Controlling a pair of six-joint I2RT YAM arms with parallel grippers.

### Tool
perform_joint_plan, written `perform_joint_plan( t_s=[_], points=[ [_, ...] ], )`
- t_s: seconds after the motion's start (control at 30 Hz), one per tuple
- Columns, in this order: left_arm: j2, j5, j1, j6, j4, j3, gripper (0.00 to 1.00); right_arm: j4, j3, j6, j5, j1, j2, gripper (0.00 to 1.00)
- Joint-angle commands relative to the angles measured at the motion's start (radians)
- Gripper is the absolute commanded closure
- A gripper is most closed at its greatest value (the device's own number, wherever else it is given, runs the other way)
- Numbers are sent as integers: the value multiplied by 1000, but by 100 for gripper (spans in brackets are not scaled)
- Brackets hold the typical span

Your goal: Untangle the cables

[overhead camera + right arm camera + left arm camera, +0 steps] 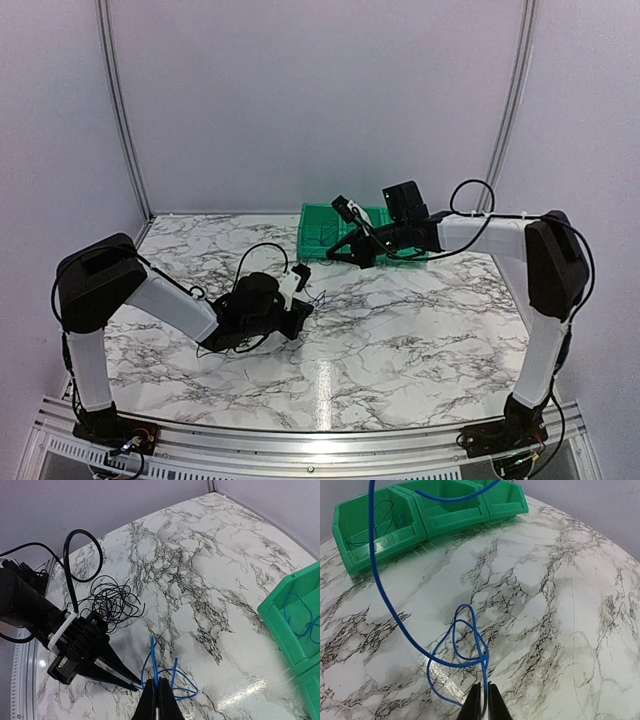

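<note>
The blue cable (470,647) lies in a few crossed loops on the marble table (560,605), just ahead of my left gripper (482,700). Its fingers are drawn almost together, and one strand of the loop runs down between them, so I read that as a pinch on the cable. From the loops a long strand climbs up and away to the left, out of the left wrist view, and another arc of blue crosses the top of that view above the bins.

On the right wrist camera, my right gripper (157,694) has its fingers pressed together with blue strands fanning out from the tips, so it grips the same blue cable. The left gripper's pointed fingers reach in from the left, with their tips well below mine.

The black tangle (112,602) sits loose on the table beyond the left gripper, apart from the blue loops. I cannot tell whether it touches the arm.

The green bins (375,547) stand in a row at the far edge of the table. A thin blue wire (382,520) lies inside the leftmost one.
</note>
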Motion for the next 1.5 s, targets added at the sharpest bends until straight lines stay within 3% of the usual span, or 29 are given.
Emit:
perform_joint_plan(
  t_s=[0.0,0.3,0.5,0.73,1.07,1.27,1.47],
  points=[
    [-9,-13,-4,32,-39,-26,97,14,26,10,-3,-49,-54,100],
    [-79,-4,-17,-25,-18,-161,100,54,-6,35,0,-222,-125,100],
    [-188,-33,-33,-26,4,-232,100,102,-50,57,110,-297,-165,100],
    [-329,-92,-34,-3,13,-266,100,103,-52,61,146,-306,-137,100],
    [-625,-254,-32,55,-26,-343,100,65,-30,58,352,-318,-75,100],
    [-764,-264,-32,50,-55,-369,100,34,-5,59,297,-318,-30,100],
    [-766,-270,-32,65,-74,-349,100,45,-12,71,218,-312,-45,100]
  ],
)
